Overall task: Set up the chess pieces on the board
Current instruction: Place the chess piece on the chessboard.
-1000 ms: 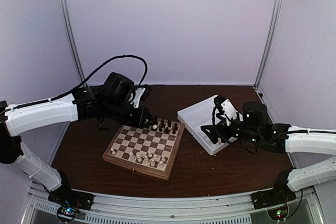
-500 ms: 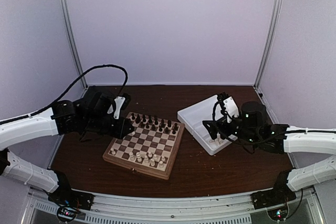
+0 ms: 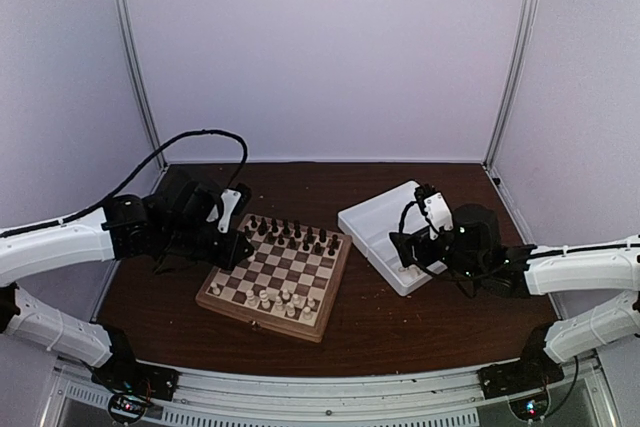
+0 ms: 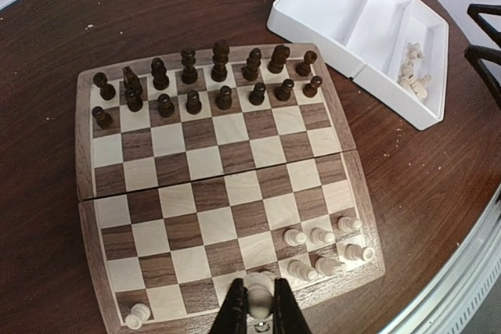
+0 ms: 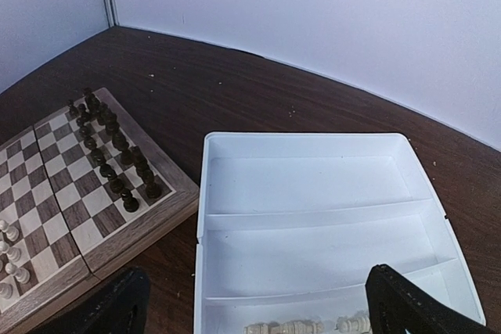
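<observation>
The board (image 3: 262, 319) lies mid-table, with dark pieces (image 3: 295, 235) along its far rows and several cream chess pieces (image 3: 280, 299) along the near rows. In the left wrist view my left gripper (image 4: 259, 307) is shut on a cream piece (image 4: 259, 293) above the board's (image 4: 81, 146) near edge, left of the standing cream pieces (image 4: 321, 248). From above, my left gripper (image 3: 243, 246) hangs by the board's left side. My right gripper (image 5: 262, 310) stands wide open over the white tray (image 5: 202, 217). Loose cream pieces (image 5: 286, 326) lie between its fingers.
The white tray (image 3: 375, 212) sits right of the board, with three compartments. Only the one nearest the right arm holds pieces (image 4: 412, 72). Dark brown tabletop surrounds both. Pale walls and metal posts close in the back and sides.
My left gripper has pulled back from over the dark pieces at the far row to the board's left side. The right gripper has edged a little left over the tray.
</observation>
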